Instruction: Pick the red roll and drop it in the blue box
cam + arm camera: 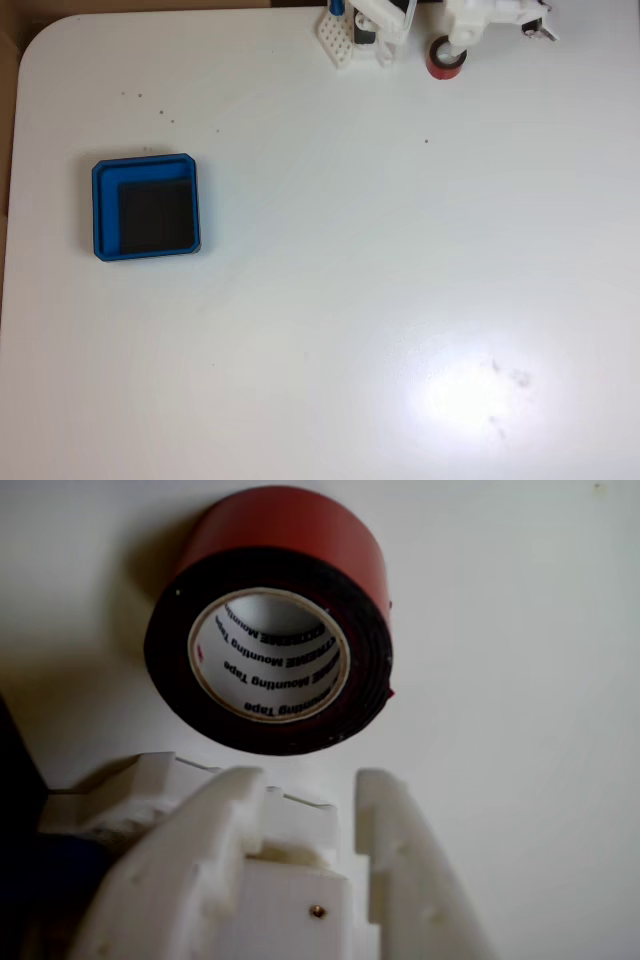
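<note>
Red roll (268,620) of mounting tape lying flat on white table (330,300) just ahead of gripper (310,780), jaws slightly parted and holding nothing, hollow core facing wrist camera; blue box (146,207) sitting well apart, far left in fixed view.

White printed-plastic arm, blocky stepped claw (310,780) fingers, one small brass screw, perforated white base plate.

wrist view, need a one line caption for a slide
White gripper poised just short of the red roll, which lies flat on the white table.
</note>
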